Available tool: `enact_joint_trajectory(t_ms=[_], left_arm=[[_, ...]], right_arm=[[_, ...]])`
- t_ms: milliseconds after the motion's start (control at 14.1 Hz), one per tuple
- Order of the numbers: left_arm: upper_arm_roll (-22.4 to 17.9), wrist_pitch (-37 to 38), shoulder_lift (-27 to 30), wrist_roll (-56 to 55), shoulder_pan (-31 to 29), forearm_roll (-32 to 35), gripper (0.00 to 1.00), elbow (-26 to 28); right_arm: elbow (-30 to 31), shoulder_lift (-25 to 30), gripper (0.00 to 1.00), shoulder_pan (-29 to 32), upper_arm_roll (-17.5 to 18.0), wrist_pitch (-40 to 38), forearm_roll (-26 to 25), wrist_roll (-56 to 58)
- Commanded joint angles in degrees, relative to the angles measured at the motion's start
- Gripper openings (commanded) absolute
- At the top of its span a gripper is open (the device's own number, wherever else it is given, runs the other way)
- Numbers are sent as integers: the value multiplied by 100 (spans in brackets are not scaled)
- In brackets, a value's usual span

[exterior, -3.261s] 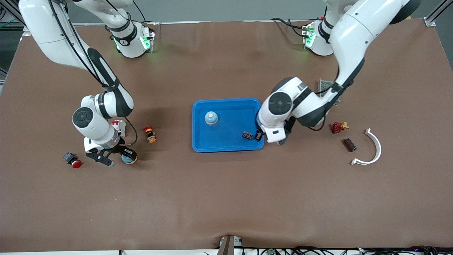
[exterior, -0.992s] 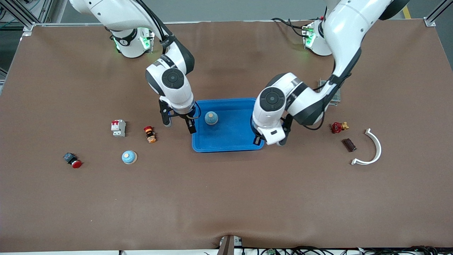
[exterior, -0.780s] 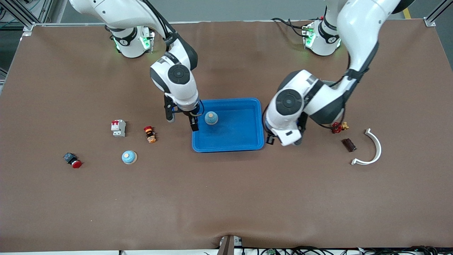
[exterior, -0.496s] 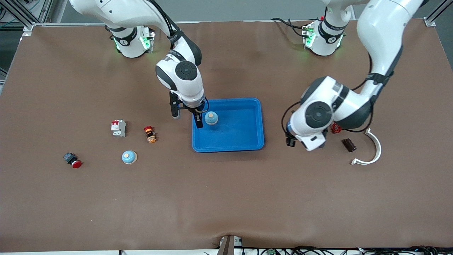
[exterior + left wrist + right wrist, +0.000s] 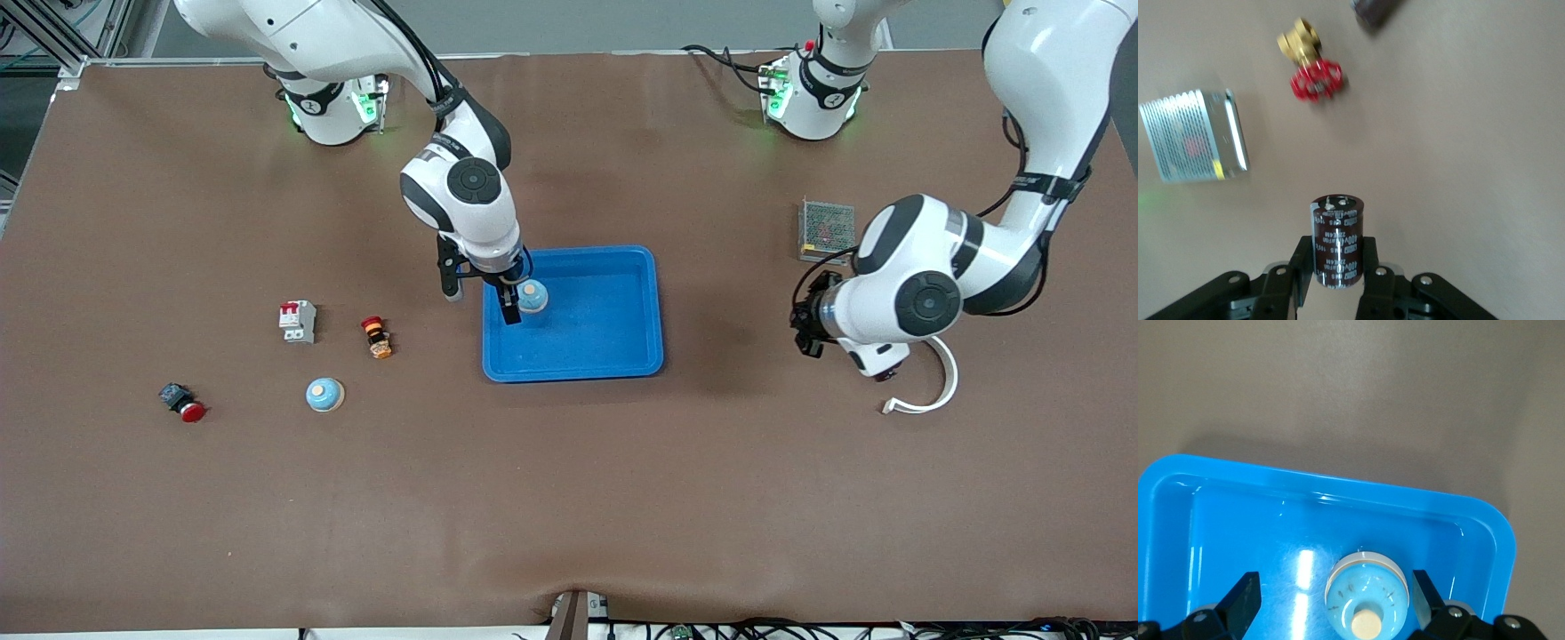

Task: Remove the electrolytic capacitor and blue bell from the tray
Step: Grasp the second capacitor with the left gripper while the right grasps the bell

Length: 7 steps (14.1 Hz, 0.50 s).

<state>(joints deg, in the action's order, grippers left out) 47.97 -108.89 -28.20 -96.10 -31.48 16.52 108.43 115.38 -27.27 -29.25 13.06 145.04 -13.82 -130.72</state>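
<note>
A light blue bell with a tan knob sits in the blue tray, near the corner toward the right arm's base. My right gripper hangs open over that corner, a finger on each side of the bell and clear of it. My left gripper is shut on a dark brown capacitor. It holds the capacitor above bare table toward the left arm's end, away from the tray.
A second blue bell, a red and white breaker, an orange button and a red push button lie toward the right arm's end. A metal mesh box, a red valve and a white curved piece lie near the left gripper.
My left arm has swung from the tray toward its own end of the table with the capacitor. My right gripper has moved over the tray's corner to straddle the bell.
</note>
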Motion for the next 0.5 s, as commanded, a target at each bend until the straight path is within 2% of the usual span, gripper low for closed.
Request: enact_joint_trajectory(t_ms=[0,213,425], left_arm=[[107,-9,482,669,-428,-44,0,564],[107,-254,719,1232,-797,-35,0,1108],[107,-807,975,1988,-1105,-26,0,1680]], right_arm=[[-33,-85,100,-185,-58,130,-209,-252],[-138,-182,100,-195,-58,139,-226,-366],[-209,-322,100,-256,-67,148,-252,-375]])
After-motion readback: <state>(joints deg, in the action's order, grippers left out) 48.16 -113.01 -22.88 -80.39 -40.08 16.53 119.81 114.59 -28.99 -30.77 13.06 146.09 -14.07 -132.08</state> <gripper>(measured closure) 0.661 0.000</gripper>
